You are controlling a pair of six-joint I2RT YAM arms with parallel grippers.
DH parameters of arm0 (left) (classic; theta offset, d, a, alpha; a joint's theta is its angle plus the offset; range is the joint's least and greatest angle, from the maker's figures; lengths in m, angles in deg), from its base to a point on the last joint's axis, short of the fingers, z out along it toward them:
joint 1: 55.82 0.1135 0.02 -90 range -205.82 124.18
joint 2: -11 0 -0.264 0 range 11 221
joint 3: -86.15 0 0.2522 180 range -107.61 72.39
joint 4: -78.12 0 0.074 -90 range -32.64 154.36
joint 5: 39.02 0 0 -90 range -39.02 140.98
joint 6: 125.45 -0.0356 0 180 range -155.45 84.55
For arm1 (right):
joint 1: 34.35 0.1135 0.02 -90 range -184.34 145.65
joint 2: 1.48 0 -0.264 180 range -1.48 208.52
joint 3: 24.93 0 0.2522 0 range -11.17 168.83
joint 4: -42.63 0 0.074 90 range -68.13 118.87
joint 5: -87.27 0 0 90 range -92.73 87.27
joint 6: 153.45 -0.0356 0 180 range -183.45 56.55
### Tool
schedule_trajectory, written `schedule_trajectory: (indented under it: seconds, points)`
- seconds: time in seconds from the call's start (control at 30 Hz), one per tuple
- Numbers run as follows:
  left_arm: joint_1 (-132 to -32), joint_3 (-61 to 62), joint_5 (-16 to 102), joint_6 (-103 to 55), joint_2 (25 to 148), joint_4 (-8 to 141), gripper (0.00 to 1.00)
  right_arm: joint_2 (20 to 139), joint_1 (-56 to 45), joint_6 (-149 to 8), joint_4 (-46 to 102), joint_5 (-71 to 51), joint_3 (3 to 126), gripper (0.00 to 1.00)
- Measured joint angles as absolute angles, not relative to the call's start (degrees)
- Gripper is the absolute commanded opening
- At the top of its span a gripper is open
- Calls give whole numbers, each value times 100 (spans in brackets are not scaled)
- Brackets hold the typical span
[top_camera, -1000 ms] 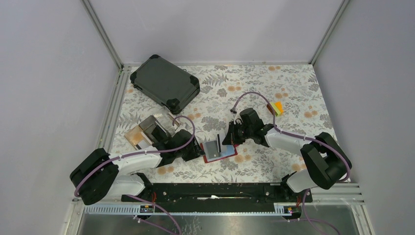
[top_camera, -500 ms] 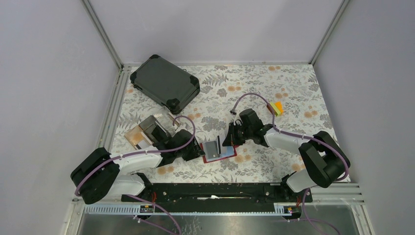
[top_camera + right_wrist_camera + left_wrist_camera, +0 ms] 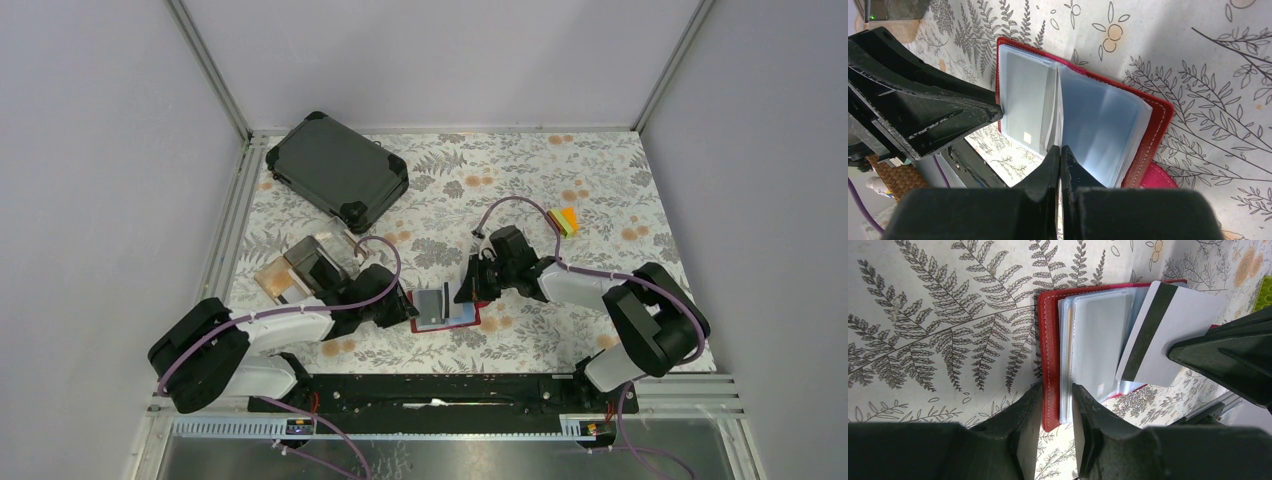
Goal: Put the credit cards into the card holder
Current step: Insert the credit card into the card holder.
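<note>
Black left gripper [image 3: 1055, 390] clamped on near edge of red card holder [image 3: 1048, 335], lying open on floral table [image 3: 923, 300] | just beyond: grey credit card [image 3: 1173, 325], dark-striped, tilted over clear sleeves [image 3: 1098, 335] | right gripper [image 3: 1059, 150] pinched tight on that card, edge-on between its fingers | far behind: dark case [image 3: 338, 168]

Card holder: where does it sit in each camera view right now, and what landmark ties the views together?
Top external: card holder open mid-frame, between left gripper and right gripper.
Left wrist: holder upper centre, left gripper on its edge, credit card over it.
Right wrist: holder centre, beyond the right gripper.
Landmark: the left gripper, on the holder's edge in every view.
</note>
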State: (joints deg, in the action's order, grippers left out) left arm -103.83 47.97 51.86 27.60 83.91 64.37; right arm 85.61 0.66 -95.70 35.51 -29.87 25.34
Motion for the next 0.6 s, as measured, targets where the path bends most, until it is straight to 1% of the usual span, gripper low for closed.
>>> schedule_trajectory:
  seconds: [0.1, 0.6]
  points:
    - [-10383, 4797, 5188, 2760, 8397, 6442, 26, 8592, 46, -9685, 3651, -3004, 2466, 0]
    - [-10381, 4797, 5188, 2757, 8426, 6448, 25, 8889, 18, -10151, 4204, -3249, 2309, 0]
